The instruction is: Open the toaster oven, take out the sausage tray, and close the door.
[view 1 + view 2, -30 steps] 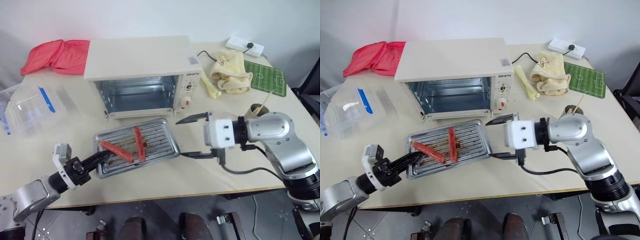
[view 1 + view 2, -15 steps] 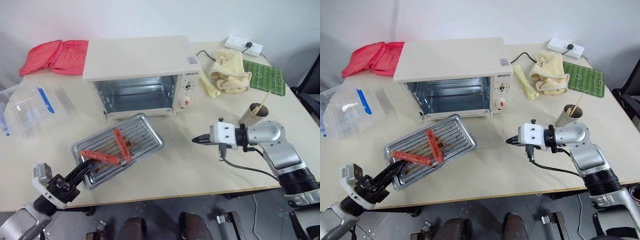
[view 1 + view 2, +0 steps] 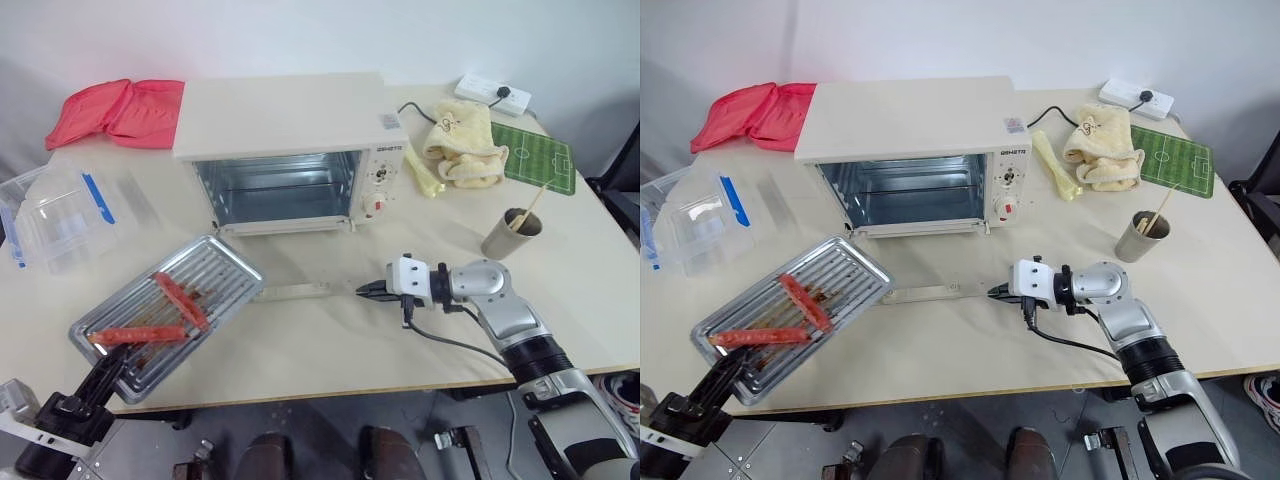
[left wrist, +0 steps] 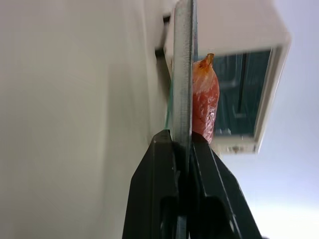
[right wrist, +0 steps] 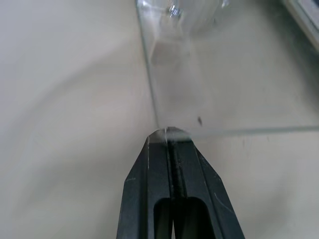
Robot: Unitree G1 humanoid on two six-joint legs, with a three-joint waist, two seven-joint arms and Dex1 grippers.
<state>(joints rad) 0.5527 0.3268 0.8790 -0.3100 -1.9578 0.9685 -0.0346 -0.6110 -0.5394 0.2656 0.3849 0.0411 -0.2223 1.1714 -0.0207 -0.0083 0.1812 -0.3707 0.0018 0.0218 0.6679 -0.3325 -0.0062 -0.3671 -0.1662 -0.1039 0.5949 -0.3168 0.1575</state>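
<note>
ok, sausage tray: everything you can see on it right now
The sausage tray is a shallow, silver, metal-looking rectangle with rounded corners, a ridged bottom and brown greasy marks. Two red sausages lie in it, one slanted, one nearer the front rim. It sits out of the toaster oven, over the table's front left part. The left gripper is shut on its near rim; the left wrist view shows the fingers clamping the edge.

No lettering is legible; the toaster oven (image 3: 290, 150) carries only an unreadable panel label.

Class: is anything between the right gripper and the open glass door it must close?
Nothing visible. The right gripper, shut, sits at the edge of the flat-lying clear glass door; the silver sausage tray still reaches over the door's left part.
</note>
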